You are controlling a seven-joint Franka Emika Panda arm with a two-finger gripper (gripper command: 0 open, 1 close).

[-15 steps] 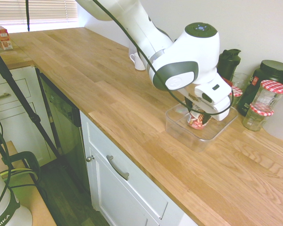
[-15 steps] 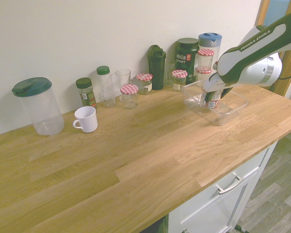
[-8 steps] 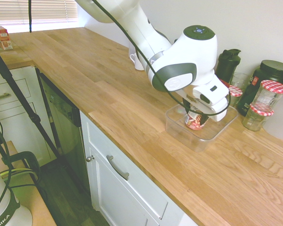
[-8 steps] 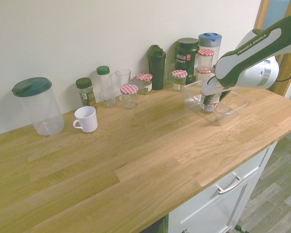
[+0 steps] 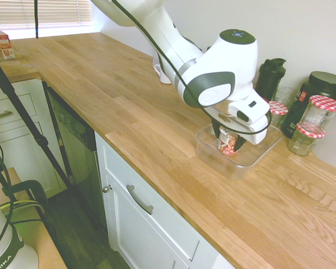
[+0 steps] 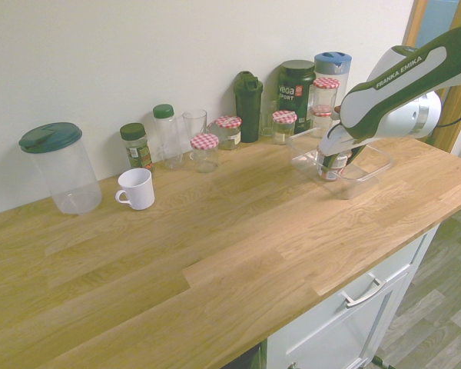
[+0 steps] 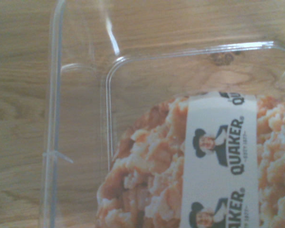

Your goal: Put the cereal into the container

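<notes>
Near the worktop's wall edge, your tool (image 5: 229, 141) is down at the cereal (image 5: 228, 142) inside the container (image 5: 213, 154). You are wanting it settled on the floor before parting the fingers fully, then lifting straight.

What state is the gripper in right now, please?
Gripper: down inside the container, fingers on either side of the cereal; whether they grip it or have let go cannot be told.

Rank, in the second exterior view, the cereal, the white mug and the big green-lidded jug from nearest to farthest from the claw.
1. Cereal: at the claw, inside the container.
2. White mug: far along the counter, below the jars.
3. Jug: farthest, at the counter's far end.
</notes>
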